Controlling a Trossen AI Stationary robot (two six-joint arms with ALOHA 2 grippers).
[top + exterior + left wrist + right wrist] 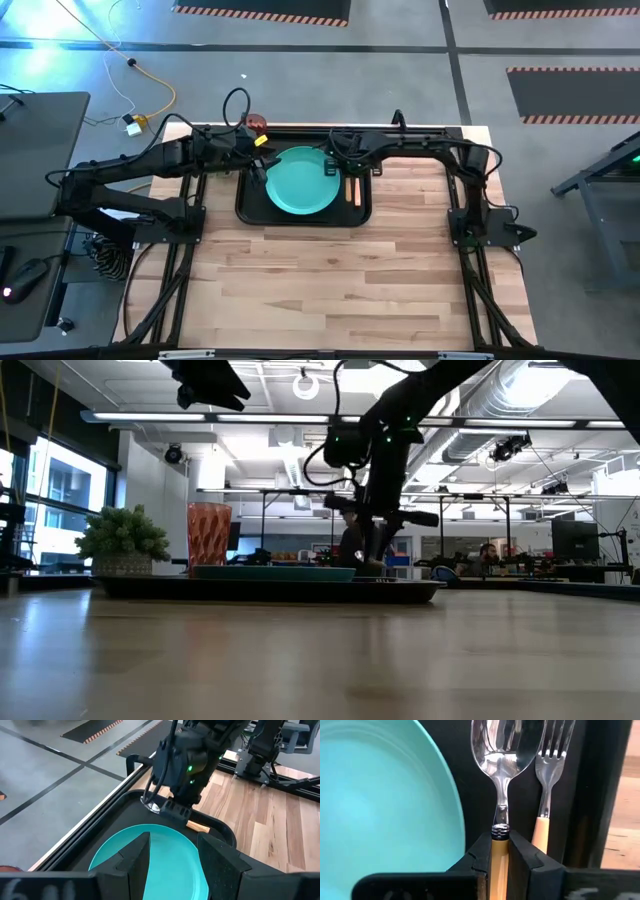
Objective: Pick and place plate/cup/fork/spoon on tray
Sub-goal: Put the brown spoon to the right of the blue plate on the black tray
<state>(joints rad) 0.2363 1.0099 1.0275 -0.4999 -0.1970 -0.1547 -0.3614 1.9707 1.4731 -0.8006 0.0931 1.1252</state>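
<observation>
The black tray lies at the table's far middle, with the teal plate flat on it. The fork lies along the tray's right side, next to the spoon. My right gripper is down at the tray and shut on the spoon's wooden handle. My left gripper hangs open and empty over the plate's left part. The red-brown cup stands upright by the tray's far left corner; I cannot tell whether it is on the tray. My right gripper pinches the spoon's wooden handle between its two fingers, just behind the metal collar where the neck begins. The fingers come from above. The spoon points away from them, parallel to the fork, over the tray floor; whether its bowl touches the tray does not show.
A green spiky potted plant stands at the tray's left end in the low view. The bare wooden table top stretches between the tray and the near edge. Cables and arm frames run along the table's far edge and both sides.
</observation>
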